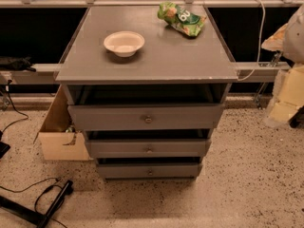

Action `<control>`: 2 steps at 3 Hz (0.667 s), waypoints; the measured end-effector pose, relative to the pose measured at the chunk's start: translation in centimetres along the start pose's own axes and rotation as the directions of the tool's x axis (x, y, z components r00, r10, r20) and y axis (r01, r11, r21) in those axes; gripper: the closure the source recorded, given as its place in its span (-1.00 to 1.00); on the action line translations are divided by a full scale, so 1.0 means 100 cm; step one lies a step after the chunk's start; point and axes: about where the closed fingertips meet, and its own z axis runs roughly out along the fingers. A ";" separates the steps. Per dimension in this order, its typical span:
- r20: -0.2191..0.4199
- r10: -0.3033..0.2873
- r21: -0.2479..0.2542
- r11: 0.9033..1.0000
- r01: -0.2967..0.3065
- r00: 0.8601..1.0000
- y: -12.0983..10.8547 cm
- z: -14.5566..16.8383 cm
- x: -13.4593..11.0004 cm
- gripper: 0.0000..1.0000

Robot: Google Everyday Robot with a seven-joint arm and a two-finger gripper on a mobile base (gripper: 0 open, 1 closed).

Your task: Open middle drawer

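Claw and arm show only as a pale blurred shape at the right edge, beside the grey cabinet and well apart from its drawers; whether it is open or closed I cannot tell. The middle drawer sits between the taller top drawer and the narrower bottom one, with a dark gap above its front. On the tabletop are a white bowl and a green snack bag.

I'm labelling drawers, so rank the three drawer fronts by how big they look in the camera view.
1. top drawer
2. middle drawer
3. bottom drawer
The upper fronts sit nearer the camera, so their true sizes are unsure. The claw is out of view.
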 end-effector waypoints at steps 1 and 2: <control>0.000 0.000 0.000 1.000 0.000 1.000 0.000 0.000 0.000 -1.00; 0.012 -0.014 0.005 1.000 0.014 1.000 -0.001 0.003 -0.003 -1.00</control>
